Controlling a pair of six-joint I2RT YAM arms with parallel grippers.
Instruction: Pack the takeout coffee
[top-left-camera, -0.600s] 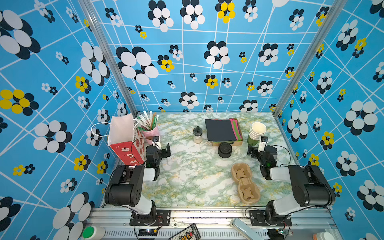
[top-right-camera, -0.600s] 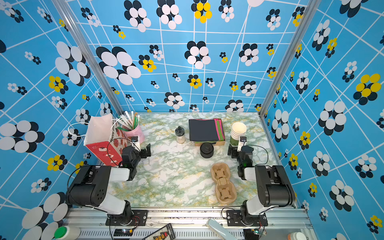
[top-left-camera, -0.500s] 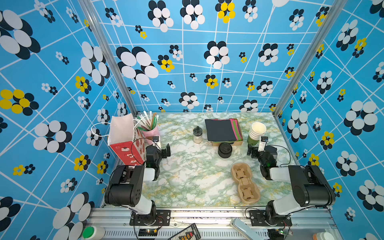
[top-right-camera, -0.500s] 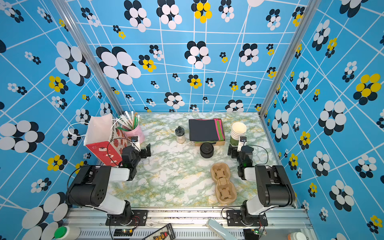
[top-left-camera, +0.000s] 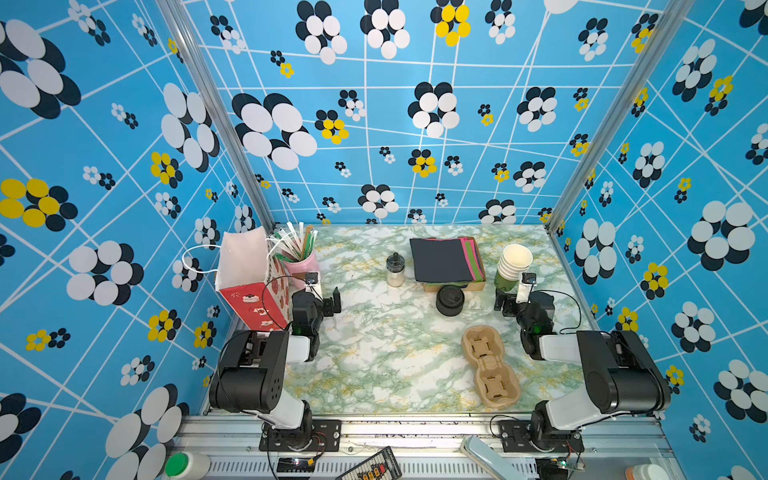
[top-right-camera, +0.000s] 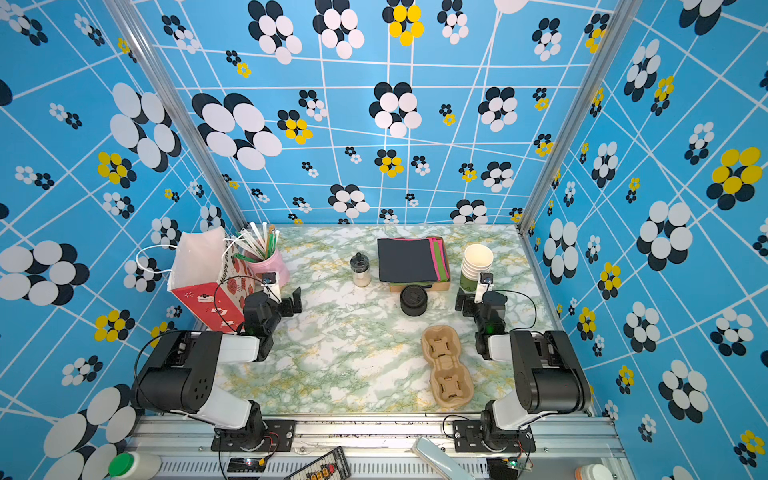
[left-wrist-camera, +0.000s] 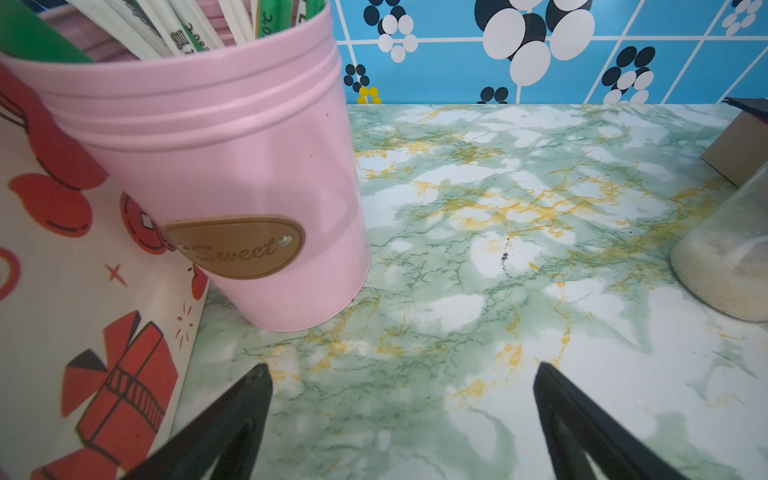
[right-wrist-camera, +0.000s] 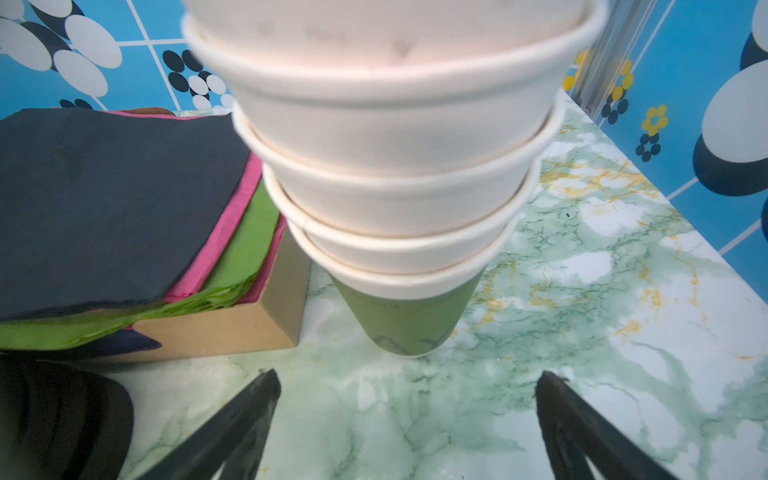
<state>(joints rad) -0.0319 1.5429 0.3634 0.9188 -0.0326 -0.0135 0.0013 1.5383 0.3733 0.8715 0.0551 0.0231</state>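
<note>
Marble table (top-left-camera: 374, 361) unchanged: left end effector (left-wrist-camera: 401, 368), right end effector (right-wrist-camera: 407, 374) stay open.

I'm working in a lab test cell dressed up as a coffee counter. Blue flower-print walls (top-left-camera: 374, 124) hang on bare aluminium posts (top-left-camera: 217, 124), the tabletop (top-left-camera: 374, 361) is marble-print, and my left arm (top-left-camera: 257, 365) and right arm (top-left-camera: 615, 374) are bolted to an aluminium rail (top-left-camera: 415, 430) along its front edge. The café props: nested paper cups (top-left-camera: 513, 264), a napkin tray (top-left-camera: 446, 262), a pink straw tin (top-left-camera: 301, 264), a pulp cup carrier (top-left-camera: 490, 365).

"Sweet" — script on tan oval tag (left-wrist-camera: 235, 247), tag riveted to pink bucket (left-wrist-camera: 208, 145)
</note>
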